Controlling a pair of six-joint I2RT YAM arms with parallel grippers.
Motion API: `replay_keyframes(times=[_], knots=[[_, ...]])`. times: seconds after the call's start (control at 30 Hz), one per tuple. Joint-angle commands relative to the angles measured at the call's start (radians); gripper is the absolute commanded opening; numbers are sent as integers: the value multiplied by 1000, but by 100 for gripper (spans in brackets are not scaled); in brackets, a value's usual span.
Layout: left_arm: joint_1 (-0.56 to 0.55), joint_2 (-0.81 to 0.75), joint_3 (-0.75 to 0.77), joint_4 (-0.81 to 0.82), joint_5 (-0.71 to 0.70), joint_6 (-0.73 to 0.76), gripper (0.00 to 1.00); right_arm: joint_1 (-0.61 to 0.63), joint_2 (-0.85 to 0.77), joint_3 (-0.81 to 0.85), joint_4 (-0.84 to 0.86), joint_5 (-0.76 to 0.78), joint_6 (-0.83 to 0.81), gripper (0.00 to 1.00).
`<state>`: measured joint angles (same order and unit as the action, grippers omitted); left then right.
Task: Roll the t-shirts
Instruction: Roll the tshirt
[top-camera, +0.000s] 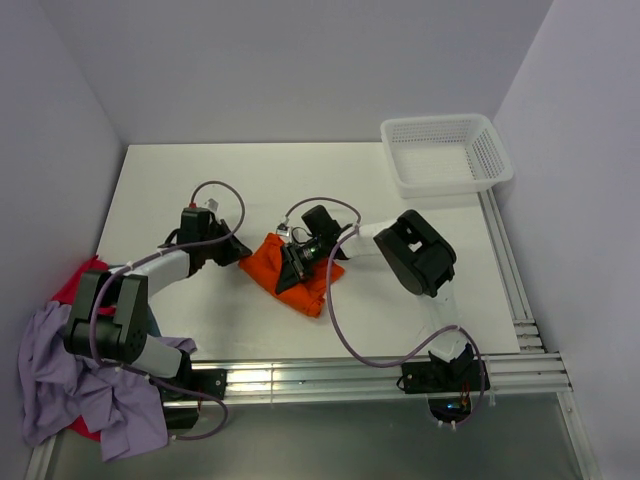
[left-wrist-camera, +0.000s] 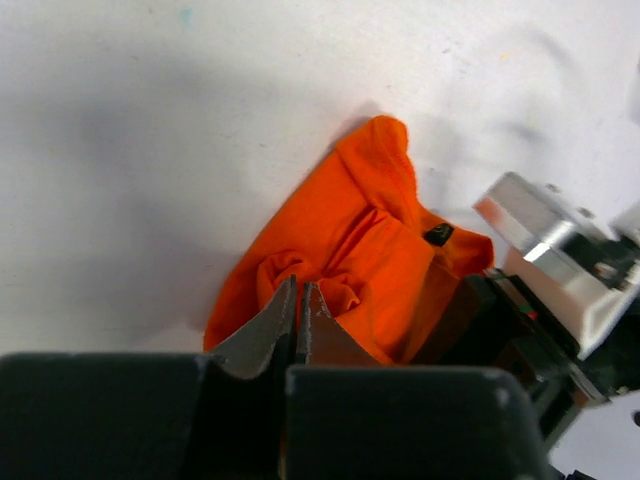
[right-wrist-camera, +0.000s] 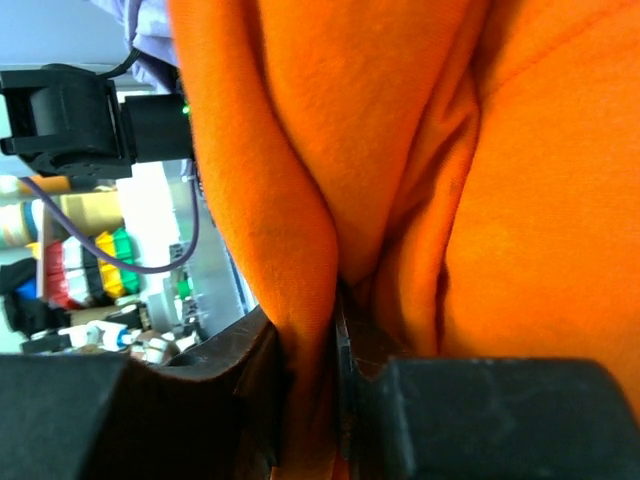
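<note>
The orange shirt (top-camera: 312, 290) lies in a bunched lump in the middle of the white counter (top-camera: 250, 190). It is not a neat roll yet. The right claw (right-wrist-camera: 335, 320) is closed tight, with a fold of orange cloth pinched between its two fingers. The left claw (left-wrist-camera: 300, 300) is right at the left edge of the shirt. Its fingers are pressed almost together, and I cannot tell if any cloth is caught in them.

I think the rolling of this shirt is part way done. Next the claws should turn the cloth over itself and keep the lump tight so it does not flop open.

The purple shirt (top-camera: 60, 385) and the red shirt (top-camera: 80, 285) wait in a heap at the left edge. A white basket (top-camera: 440, 120) sits at the far right corner.
</note>
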<state>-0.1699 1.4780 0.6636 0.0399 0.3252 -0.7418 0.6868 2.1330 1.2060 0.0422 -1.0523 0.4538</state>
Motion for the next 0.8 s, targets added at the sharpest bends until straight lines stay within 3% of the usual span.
replay_keyframes(times=[0.0,0.03,0.07,0.1,0.27,0.33,0.6,0.77], knots=[[3,24,63,-87,-11,47,1,2,-76,1,-34,44,-56,26],[3,24,64,-89,-11,44,7,2,-74,4,-54,46,-55,22],[3,22,54,-83,-14,41,17,2,-73,6,-56,40,-52,8],[3,12,47,-75,-18,30,44,0,-68,7,-53,37,-49,0],[3,-71,-38,18,0,-7,91,2,-48,4,-45,25,-38,0],[3,-108,-50,23,-9,-13,100,2,-47,4,-45,23,-37,0],[-17,-124,-127,87,29,-76,99,2,-42,7,-47,25,-30,0],[-63,-58,-99,85,9,-70,99,2,-38,9,-45,18,-32,0]])
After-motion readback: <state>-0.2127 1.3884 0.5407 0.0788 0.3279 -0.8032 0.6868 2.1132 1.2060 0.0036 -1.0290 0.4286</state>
